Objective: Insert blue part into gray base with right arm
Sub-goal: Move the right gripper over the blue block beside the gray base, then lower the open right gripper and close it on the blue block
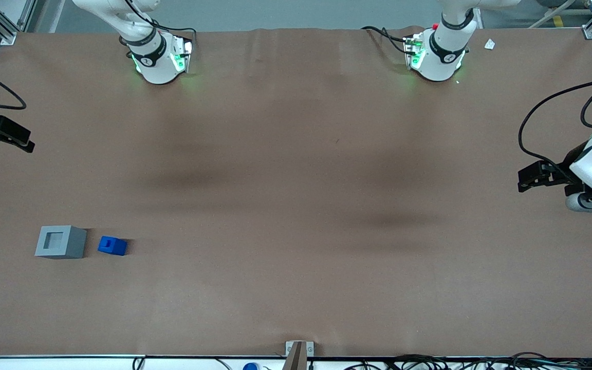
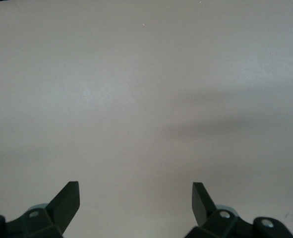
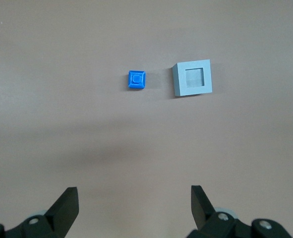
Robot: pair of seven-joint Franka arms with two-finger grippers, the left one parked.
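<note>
Jaws of the right arm's gripper (image 3: 135,208) stand wide apart with nothing between them, hanging high over bare table (image 1: 296,205), well apart from both task pieces. In the front view the same gripper (image 1: 16,137) shows at the left edge of the frame, upper half, clearly farther from the front camera than the parts.

Blue part (image 1: 112,245) sits on the table in the lower left of the front view, just beside the gray base (image 1: 60,242) but not touching; a narrow strip of table shows between them. Right wrist view gives the same pair, blue part (image 3: 137,80) and gray base (image 3: 193,78), side by side.

Orientation notes:
- Blue part looks near square from above, no marked long axis; stepped face up, smaller raised step centred. Plain blue side faces the front camera
- Edges sit roughly parallel to the base's edges, perhaps turned very slightly
- Gray base upright, square recess opening straight up, unobstructed

Risks, as judged from here:
- Small part and wide jaws: an off-centre descent could nudge the block toward the base, or skate it across the smooth table, before the grip closes
- Base stands close by, so one jaw may clip it and shift it
- Any twist picked up in the grasp would leave part and recess misaligned; a square fit would likely jam or tilt on the rim
- Base appears unfixed, so downward pressure off-centre might slide it
</note>
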